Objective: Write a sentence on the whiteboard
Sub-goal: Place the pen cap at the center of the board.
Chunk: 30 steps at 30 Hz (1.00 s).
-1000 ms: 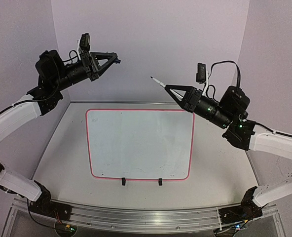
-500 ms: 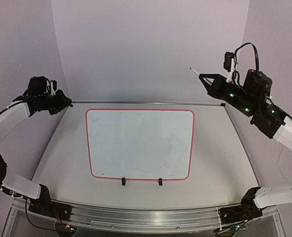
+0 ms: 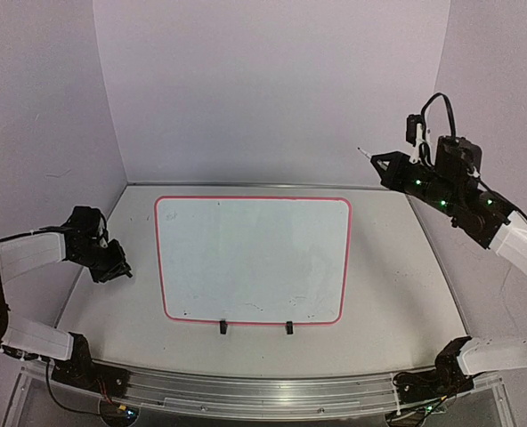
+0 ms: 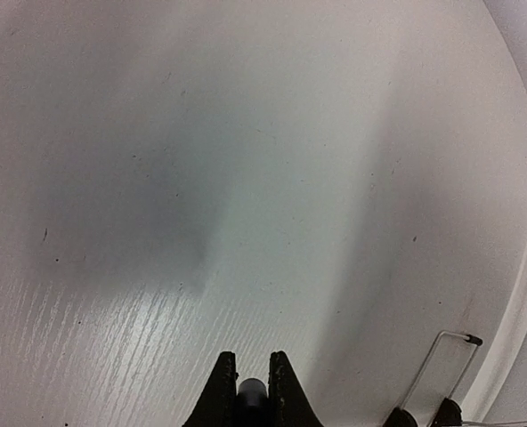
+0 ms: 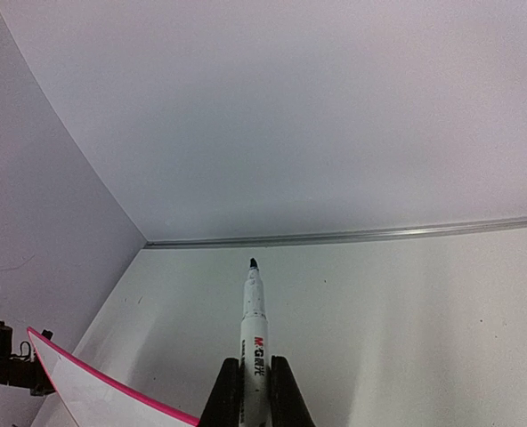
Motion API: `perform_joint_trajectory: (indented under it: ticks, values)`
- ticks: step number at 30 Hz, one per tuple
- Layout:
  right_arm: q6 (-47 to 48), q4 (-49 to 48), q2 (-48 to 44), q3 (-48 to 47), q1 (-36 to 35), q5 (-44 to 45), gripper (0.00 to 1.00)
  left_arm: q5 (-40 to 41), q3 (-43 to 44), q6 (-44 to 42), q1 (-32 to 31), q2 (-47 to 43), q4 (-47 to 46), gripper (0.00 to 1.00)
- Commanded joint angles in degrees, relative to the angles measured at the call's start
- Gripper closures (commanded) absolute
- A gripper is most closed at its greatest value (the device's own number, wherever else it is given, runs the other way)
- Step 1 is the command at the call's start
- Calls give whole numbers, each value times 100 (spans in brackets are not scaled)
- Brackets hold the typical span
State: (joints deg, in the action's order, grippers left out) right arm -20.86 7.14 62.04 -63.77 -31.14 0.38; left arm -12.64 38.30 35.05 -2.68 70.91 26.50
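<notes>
Whiteboard blank; right end effector pinches marker aloft, next lower tip to board; left end effector pressed together on a small dark piece.

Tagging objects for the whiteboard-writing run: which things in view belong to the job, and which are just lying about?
Job:
- whiteboard, no writing visible
- marker, uncapped, held in the shut right gripper
- left gripper, shut on a small dark piece, low over the table left of the board

Lying about:
- table
- front rail
- thin wire loop near the table edge
</notes>
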Motion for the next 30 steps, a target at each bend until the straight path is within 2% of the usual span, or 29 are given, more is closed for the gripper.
perform_joint_trajectory:
  ticks: [1,4,11,18,24,27,30]
  values:
    - [-97,-10,-115,94,27,20,100,154,-98,90,-5,42,-339,95]
    - [-153,13,-194,186,26,46,100,52,-190,105,-5,216,-559,93]
    - [-243,109,-338,336,27,145,100,-42,-269,65,-4,506,-791,82]
    - [-252,238,-468,356,23,222,100,205,-358,52,-5,241,-731,58]
    - [-252,286,-491,382,29,277,100,349,-298,-58,-5,69,-471,54]
    - [-262,301,-498,399,24,280,100,359,-282,-77,-5,25,-392,48]
    - [-269,327,-538,417,20,312,100,346,-262,-106,-5,-99,-340,47]
